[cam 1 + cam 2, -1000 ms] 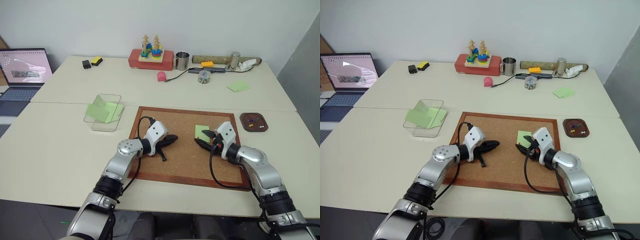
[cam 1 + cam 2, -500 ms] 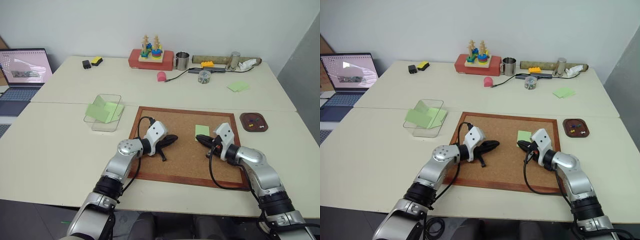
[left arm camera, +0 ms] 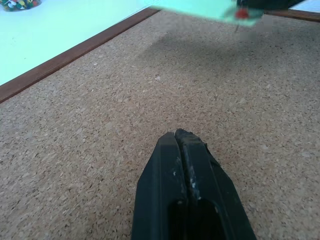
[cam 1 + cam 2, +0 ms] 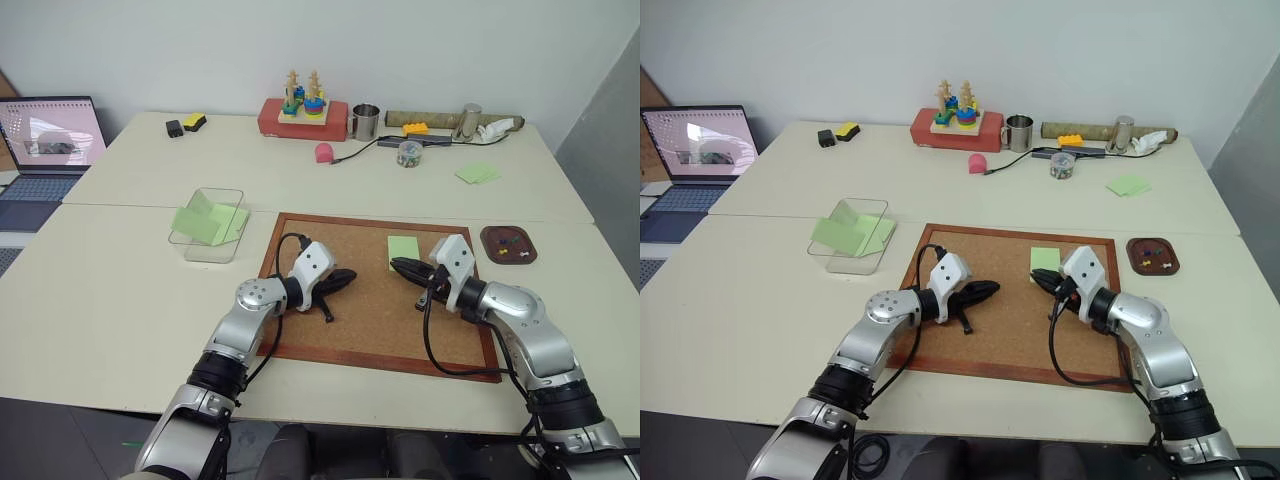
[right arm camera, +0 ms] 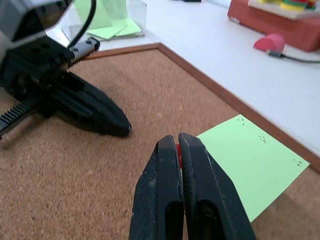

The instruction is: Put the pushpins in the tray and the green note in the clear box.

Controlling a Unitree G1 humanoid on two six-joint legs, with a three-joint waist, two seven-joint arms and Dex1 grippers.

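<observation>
**Right wrist view: red pin pinched, parting the note from it is next**

Right wrist view puts my right gripper [image 5: 178, 142] nearest, its two fingers pressed together with a speck of red between the tips. I judge that to be a red pushpin [image 5: 177, 148], and the left wrist view shows a red head with a thin point hanging at the edge of the green note [image 4: 403, 249], which fits. My left gripper [image 4: 347, 277] is closed on nothing and lies low over the corkboard [image 4: 375, 320], just left of centre.

The note hangs over the board's far right part, right beside my right fingertips. It has come up with the pin.

Farther right, off the board, sits the small brown tray [image 4: 490, 243] with a few pins already in it. Far left on the table stands the clear box [image 4: 207, 224], holding other green slips.

So the pin step is in hand. Next I should open my left gripper and take hold of the note, to part it from the pin. The pin is tiny, so release over the tray must be low and centred. After that, the note needs crossing the board to the box.
</observation>
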